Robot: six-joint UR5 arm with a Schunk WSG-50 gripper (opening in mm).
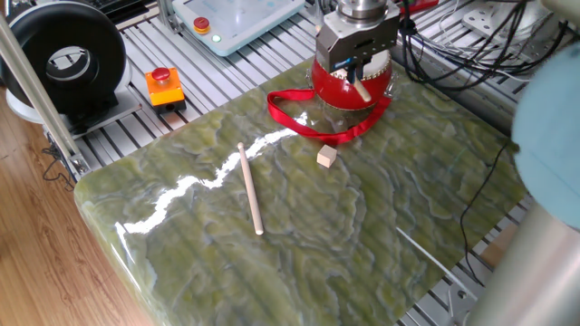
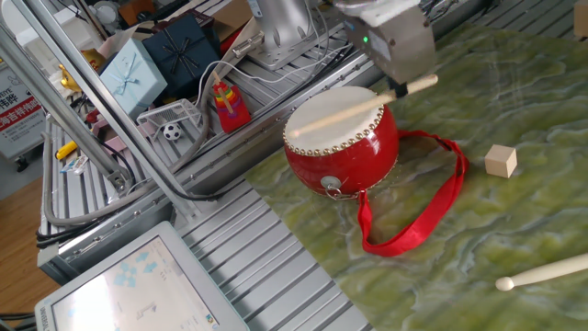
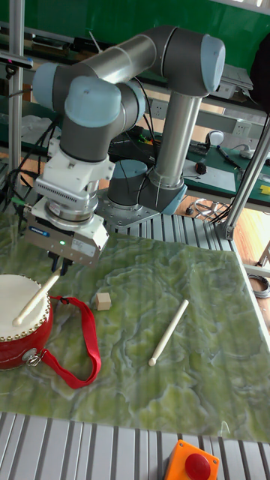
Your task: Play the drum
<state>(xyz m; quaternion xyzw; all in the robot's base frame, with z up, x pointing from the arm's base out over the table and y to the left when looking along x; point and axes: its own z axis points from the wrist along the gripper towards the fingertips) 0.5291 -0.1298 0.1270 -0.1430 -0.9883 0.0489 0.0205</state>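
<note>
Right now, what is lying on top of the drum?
A wooden drumstick, held by the gripper, lies across the drum skin. Whether it touches cannot be told. Nothing else is on it.

The drum (image 2: pixel 342 138) stands upright at the far edge of the green surface (image 1: pixel 299 226); glossy red body, cream skin facing up; its red strap (image 2: pixel 418 207) trails loose beside it.

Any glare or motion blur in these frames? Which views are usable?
One fixed view: a white glare streak runs across the green table, and a defocused arm part fills the right edge. The other fixed view: the gripper is slightly soft; the drum and held drumstick are sharp. Tall fixed view: evenly lit, sharp throughout.
</note>
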